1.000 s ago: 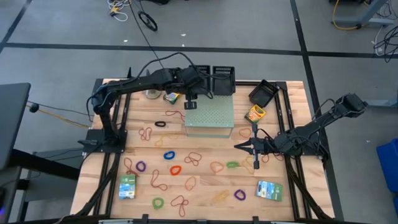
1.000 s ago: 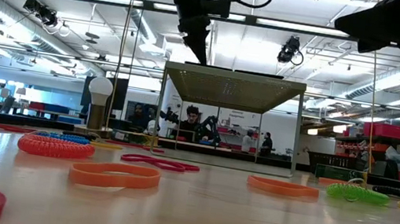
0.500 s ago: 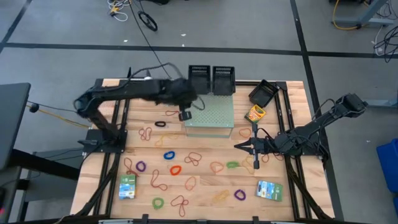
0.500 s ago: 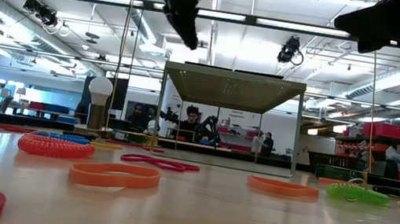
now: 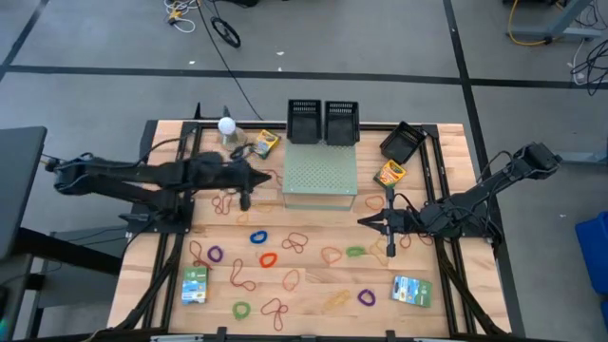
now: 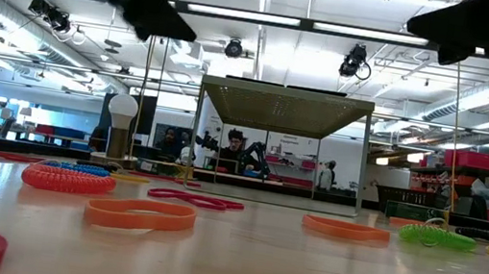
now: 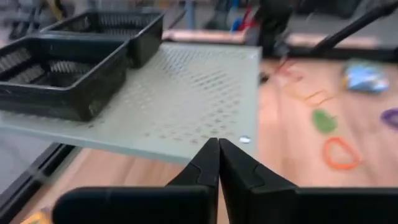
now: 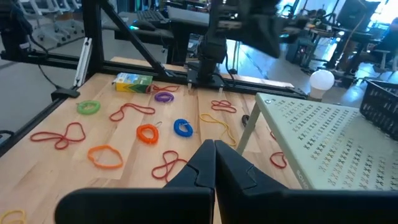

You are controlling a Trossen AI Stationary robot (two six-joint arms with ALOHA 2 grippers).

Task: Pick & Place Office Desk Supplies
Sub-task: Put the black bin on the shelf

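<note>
Beside the perforated stand (image 5: 320, 177), left hand (image 5: 245, 200) closed empty over rubber bands (image 5: 225, 203); right hand (image 5: 362, 223) closed, idle.

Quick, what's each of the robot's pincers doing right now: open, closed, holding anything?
Left pincer: closed, holding nothing, near the perforated platform.
Right pincer: closed, holding nothing, waiting over the table's right side.

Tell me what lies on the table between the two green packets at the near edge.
Between the left green packet and the right green packet, the high view shows loose rubber bands on the wooden table, plus a green and a purple coiled ring.
</note>
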